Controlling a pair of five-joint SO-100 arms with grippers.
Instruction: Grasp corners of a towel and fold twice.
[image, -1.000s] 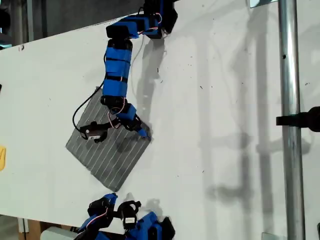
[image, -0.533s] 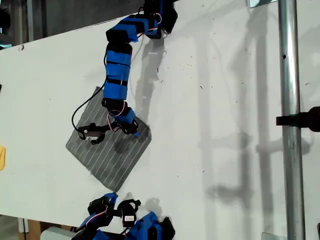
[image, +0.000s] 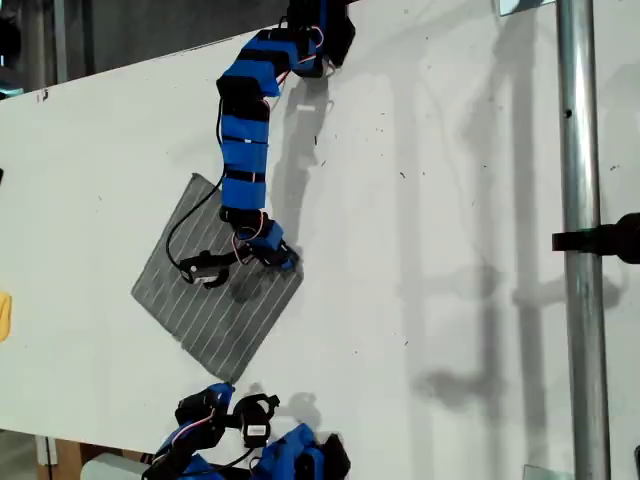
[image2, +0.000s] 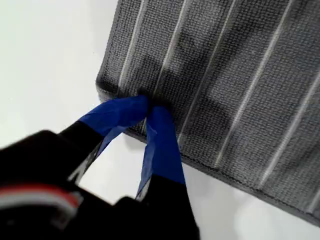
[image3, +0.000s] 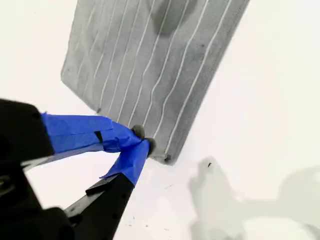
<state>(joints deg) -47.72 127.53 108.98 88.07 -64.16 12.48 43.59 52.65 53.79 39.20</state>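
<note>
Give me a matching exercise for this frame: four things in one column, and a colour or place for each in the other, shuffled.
Things:
1. towel
2. pole
3. yellow object
4. my first gripper

Descriptions:
A. at the exterior view's left edge
B. blue tips together at the towel's edge
C. grey with thin white stripes
D. shiny metal, on the exterior view's right

Pairs: 1-C, 2-D, 3-A, 4-B

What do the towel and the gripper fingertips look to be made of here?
The towel: soft woven or knitted cloth, matte grey with thin white stripes; a fine ribbed texture and hemmed edge show in the first wrist view. My first gripper: fingertips wrapped in matte blue tape, creased, over black, likely plastic, jaws.
</note>
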